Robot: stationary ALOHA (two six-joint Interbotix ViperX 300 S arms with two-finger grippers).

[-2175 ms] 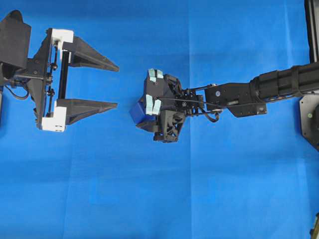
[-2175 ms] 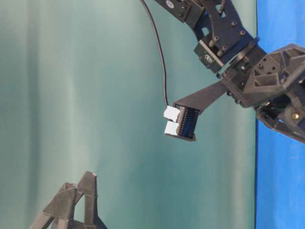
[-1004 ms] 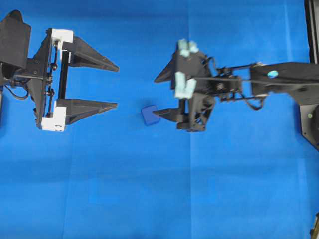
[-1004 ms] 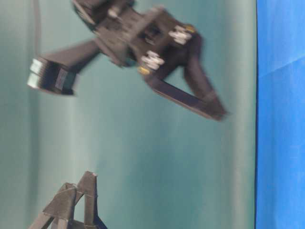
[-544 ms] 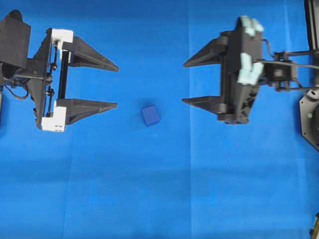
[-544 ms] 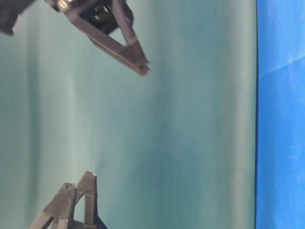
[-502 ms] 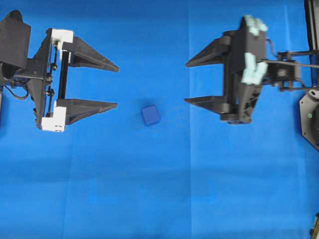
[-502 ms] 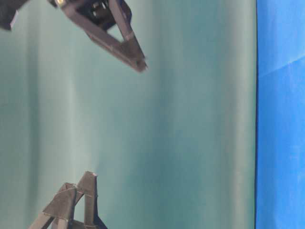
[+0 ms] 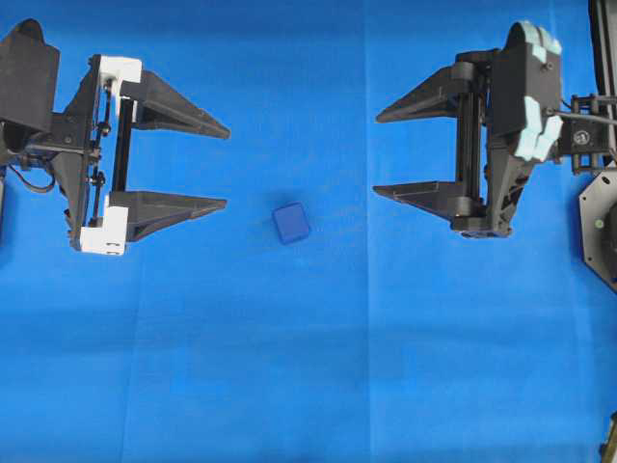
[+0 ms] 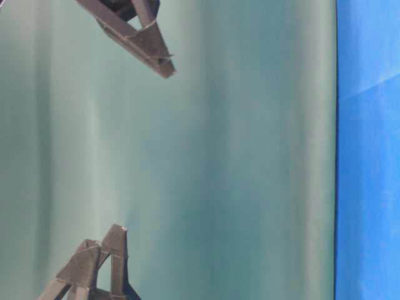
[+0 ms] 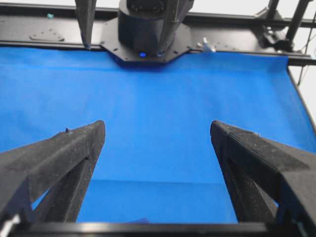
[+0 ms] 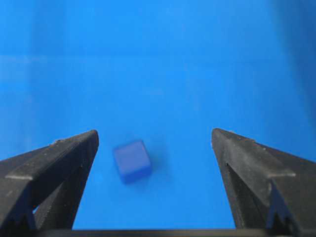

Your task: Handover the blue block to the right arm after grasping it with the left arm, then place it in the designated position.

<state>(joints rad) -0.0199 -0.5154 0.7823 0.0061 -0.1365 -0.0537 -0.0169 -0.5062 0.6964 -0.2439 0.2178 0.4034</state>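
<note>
2 grippers face each other across the blue cloth (image 9: 308, 367) in the overhead view, and neither holds anything. The left gripper (image 9: 228, 166), carried on white blocks at the left edge, has its 2 pointed black fingers spread wide, tips aimed toward the middle. The right gripper (image 9: 378, 154), with the pale grey-green casing on its wrist, sits at the right side with its fingers equally wide apart, tips pointing back at the left one. The blue block (image 9: 291, 223) lies alone on the cloth between them, touching neither, nearer the left gripper's lower finger than the right gripper's tips, and slightly below the line of both lower fingers. From the right wrist camera the blurred block (image 12: 132, 161) shows on the cloth ahead of the spread fingers, closer to the finger on the left of that view. The table-level view shows only finger tips against a green backdrop (image 10: 250, 156).
</note>
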